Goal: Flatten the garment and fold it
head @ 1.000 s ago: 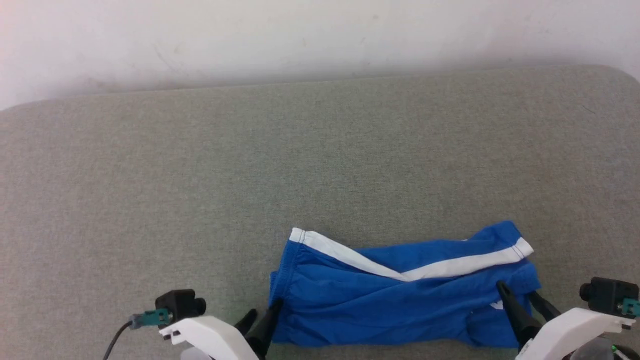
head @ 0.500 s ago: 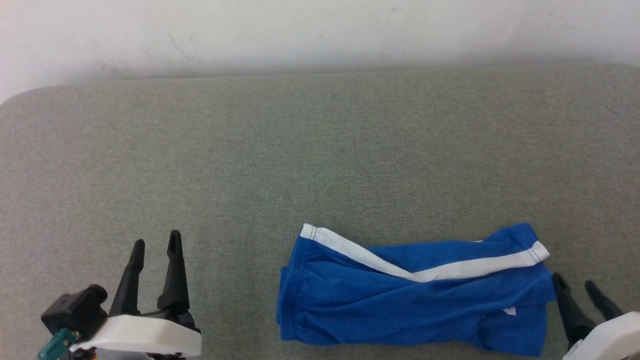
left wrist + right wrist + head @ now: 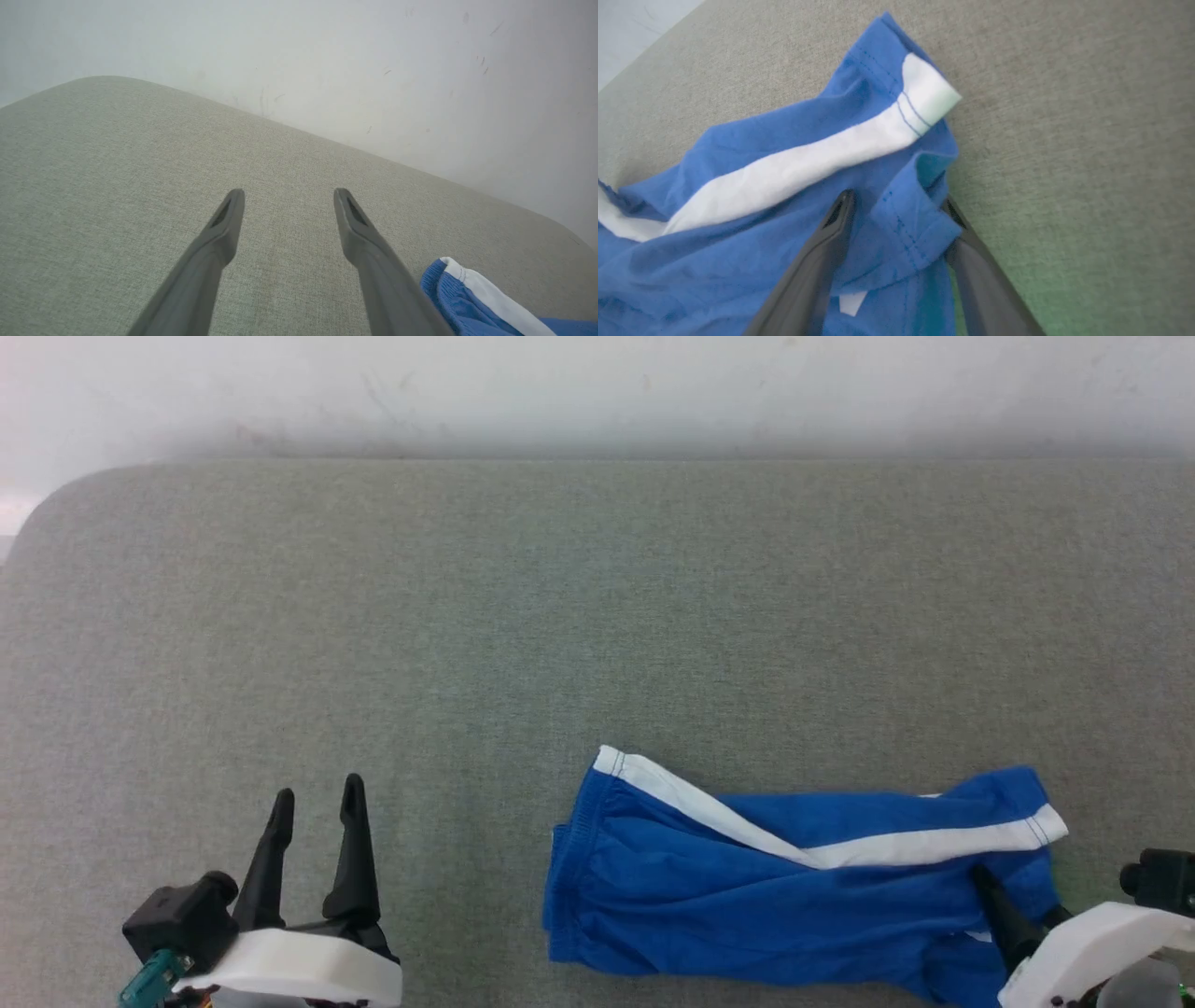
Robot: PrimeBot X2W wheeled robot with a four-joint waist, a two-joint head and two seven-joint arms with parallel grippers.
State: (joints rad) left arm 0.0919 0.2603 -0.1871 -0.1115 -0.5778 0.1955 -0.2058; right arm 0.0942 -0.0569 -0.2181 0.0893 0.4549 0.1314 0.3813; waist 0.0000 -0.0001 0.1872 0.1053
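Right gripper [image 3: 897,198] astride rumpled blue shorts [image 3: 747,905], white-striped

light: bright, even, diffuse | glare: white wall [image 3: 597,392] washed out along head view's top | shadows: faint soft rim under blue shorts [image 3: 747,915] | tint: green cast on grey cushion [image 3: 1087,280], right wrist view's lower right | focus: left gripper [image 3: 289,192] finger bases soft | distortion: cushion edge bowed, left wrist view

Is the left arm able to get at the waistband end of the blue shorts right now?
Probably yes. The left gripper stands open beside the shorts, with only cushion between it and the waistband end; nothing lies in the way.
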